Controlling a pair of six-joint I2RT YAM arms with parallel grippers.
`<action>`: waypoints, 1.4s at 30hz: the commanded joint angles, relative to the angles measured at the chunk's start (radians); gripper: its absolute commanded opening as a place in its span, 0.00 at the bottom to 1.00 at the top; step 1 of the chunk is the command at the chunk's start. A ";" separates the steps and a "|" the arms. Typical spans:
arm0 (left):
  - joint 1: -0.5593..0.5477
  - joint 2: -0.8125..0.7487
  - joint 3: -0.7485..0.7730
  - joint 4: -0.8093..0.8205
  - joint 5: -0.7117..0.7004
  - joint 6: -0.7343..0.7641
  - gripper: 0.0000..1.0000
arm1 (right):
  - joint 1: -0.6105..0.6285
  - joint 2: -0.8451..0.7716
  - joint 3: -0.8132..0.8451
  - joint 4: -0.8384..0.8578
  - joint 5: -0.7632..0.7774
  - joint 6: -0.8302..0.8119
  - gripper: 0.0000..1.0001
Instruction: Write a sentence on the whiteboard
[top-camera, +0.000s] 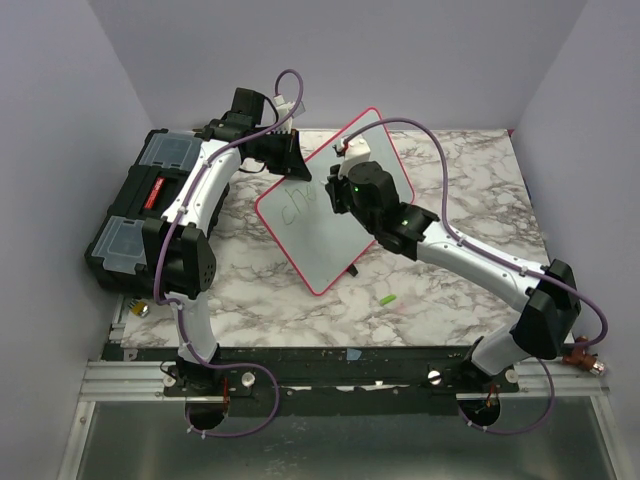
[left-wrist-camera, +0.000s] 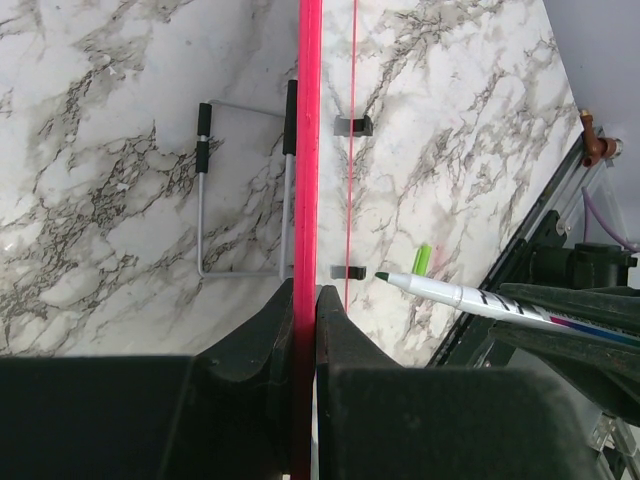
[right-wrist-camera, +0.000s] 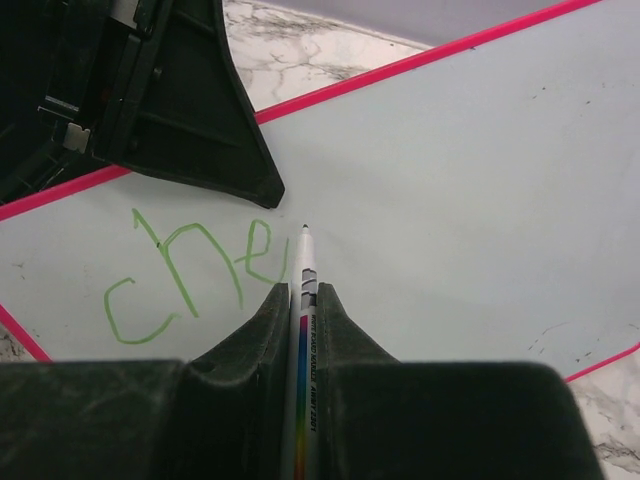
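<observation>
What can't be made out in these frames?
Right wrist: the board below "che", hidden by the marker and right pincer.
Top: sentence too small.
Left wrist: whiteboard seen edge-on, face hidden.
Top: small green object, too small to identify.

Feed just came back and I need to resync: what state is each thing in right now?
left gripper: shut on whiteboard rim
right gripper: shut on marker
whiteboard: tilted up, partly written
writing: green, reads "che"
marker: uncapped, tip by the last letter, contact unclear
cap: lying loose on table
toolbox: closed
</observation>
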 joint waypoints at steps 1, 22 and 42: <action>0.002 -0.046 -0.002 0.033 -0.137 0.078 0.00 | -0.018 -0.021 -0.027 0.027 0.006 0.017 0.01; 0.002 -0.039 -0.008 0.043 -0.119 0.081 0.00 | -0.133 -0.005 -0.024 0.108 -0.239 0.092 0.01; 0.002 -0.049 -0.022 0.051 -0.120 0.086 0.00 | -0.136 0.056 -0.035 0.106 -0.300 0.101 0.01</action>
